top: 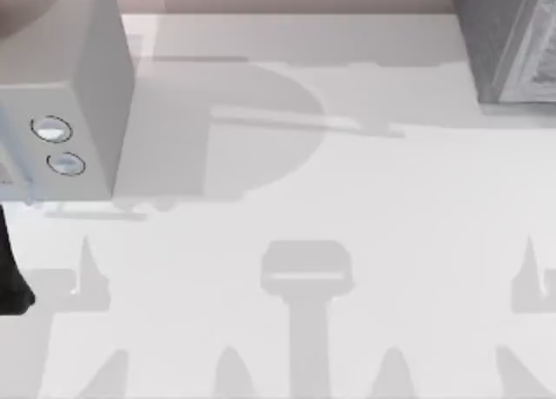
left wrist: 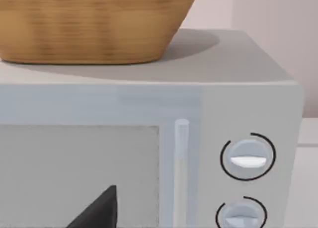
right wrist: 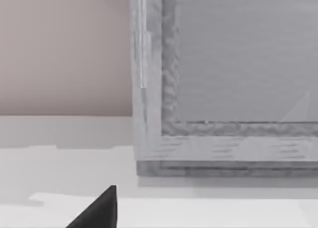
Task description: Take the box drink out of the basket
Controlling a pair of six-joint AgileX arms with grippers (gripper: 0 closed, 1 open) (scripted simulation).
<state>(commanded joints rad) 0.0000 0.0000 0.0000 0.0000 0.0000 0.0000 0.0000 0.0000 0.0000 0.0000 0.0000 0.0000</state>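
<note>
**Jaws not yet at basket; approach step pending**

Jaws state: cannot tell for either arm. A single dark fingertip (left wrist: 99, 210) edges into the left wrist view, likewise a dark fingertip (right wrist: 99, 210) in the right wrist view; the gap between fingers not visible on either side. A dark piece of the left arm (top: 10, 277) at the top view's left edge, low beside the microwave.

Scene: white microwave (top: 74, 95) at the worktop's (top: 347, 208) far left in the top view, two round dials (top: 52, 129) on its front. Left wrist view faces the microwave front (left wrist: 198, 138): door handle (left wrist: 181, 163), dials (left wrist: 247, 157), and a woven wicker basket (left wrist: 89, 24) standing on the microwave's roof, shadow cast beside it. Grey framed cabinet (top: 512, 43) at the far right of the top view; right wrist view faces its frame (right wrist: 164, 89) from close by.

Box drink: not visible; basket seen from below its rim, interior hidden. Judged to lie inside the basket, per task.

Step in hand, as judged: very start. Nothing grasped, neither arm near the basket.

Next move calls for: left arm, the nearer one, raised well above the microwave roof and over the basket rim, camera looking down into the basket to locate the box drink before descending. Jaws to be opened wide enough for the box drink's body. Risk: nudging the basket on the smooth roof during entry. Right arm likely idle.
</note>
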